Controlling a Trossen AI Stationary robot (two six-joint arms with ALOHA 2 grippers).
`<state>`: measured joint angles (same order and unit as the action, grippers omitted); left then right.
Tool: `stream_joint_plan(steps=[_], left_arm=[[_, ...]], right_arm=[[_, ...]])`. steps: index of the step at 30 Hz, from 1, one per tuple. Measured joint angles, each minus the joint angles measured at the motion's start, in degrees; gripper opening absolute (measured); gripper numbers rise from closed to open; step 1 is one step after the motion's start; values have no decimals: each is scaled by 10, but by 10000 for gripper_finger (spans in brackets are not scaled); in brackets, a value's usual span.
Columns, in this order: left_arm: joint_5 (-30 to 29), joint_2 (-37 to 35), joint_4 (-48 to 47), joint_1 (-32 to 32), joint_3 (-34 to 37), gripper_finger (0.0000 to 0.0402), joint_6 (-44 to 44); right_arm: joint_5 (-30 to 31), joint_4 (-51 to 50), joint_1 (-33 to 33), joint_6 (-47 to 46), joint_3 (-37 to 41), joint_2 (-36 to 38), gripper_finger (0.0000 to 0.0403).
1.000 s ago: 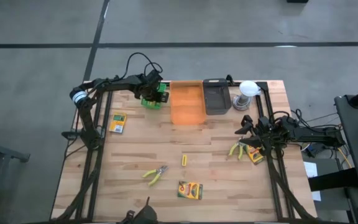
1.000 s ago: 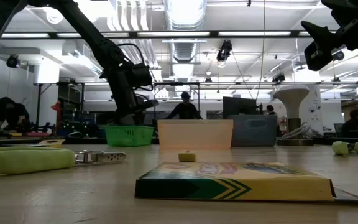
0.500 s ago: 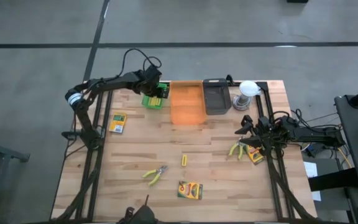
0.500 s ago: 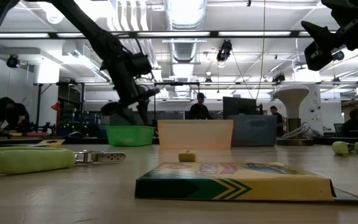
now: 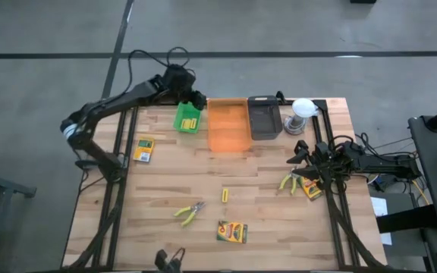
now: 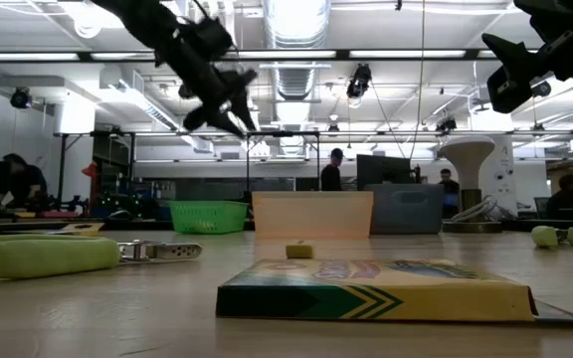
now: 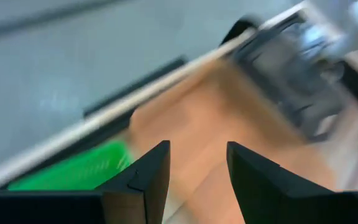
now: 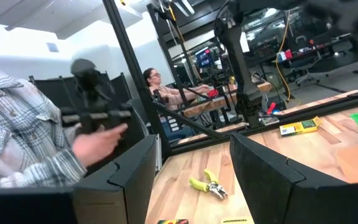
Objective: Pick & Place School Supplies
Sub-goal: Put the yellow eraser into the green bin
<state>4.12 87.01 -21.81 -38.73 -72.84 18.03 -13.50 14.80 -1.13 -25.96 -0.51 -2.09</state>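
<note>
Pliers [image 5: 190,213] and a crayon box [image 5: 232,231] lie on your counter [image 5: 173,174], well apart from the left gripper [image 5: 196,98], which hangs open and empty above the green tray [image 5: 187,118]. Your right gripper [image 5: 300,161], open and empty, hovers beside other pliers [image 5: 287,182].

Light wooden plank table [image 5: 165,182] carries green [image 5: 187,118], orange [image 5: 228,125] and black [image 5: 264,117] trays, three yellow-orange crayon boxes [image 5: 232,231], two yellow-handled pliers [image 5: 190,213], one short yellow block [image 5: 224,196].

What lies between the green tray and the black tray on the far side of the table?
The orange tray stands between the green tray and the black tray, seen in the high view.
</note>
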Motion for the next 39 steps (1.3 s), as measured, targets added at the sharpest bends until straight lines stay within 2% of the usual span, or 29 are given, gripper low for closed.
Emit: stream_joint_plan(steps=[6, 11, 15, 21, 25, 32, 39], left_arm=[[-2, -67, 78, 50, 22, 163, -58], [-48, -99, 112, 109, 42, 163, -74], [-122, -111, 124, 166, 57, 163, -35], [-290, -111, 96, 272, 64, 163, 97], [-348, -111, 73, 329, 64, 163, 142], [-372, -111, 19, 386, 65, 163, 266], [-335, -101, 1, 439, 65, 163, 344]], right_arm=[[0, 0, 0, 0, 0, 0, 201], [0, 0, 0, 0, 0, 0, 201], [0, 0, 0, 0, 0, 0, 201], [0, 0, 0, 0, 0, 0, 201], [0, 0, 0, 0, 0, 0, 201], [0, 0, 0, 0, 0, 0, 201], [0, 0, 0, 0, 0, 0, 201]])
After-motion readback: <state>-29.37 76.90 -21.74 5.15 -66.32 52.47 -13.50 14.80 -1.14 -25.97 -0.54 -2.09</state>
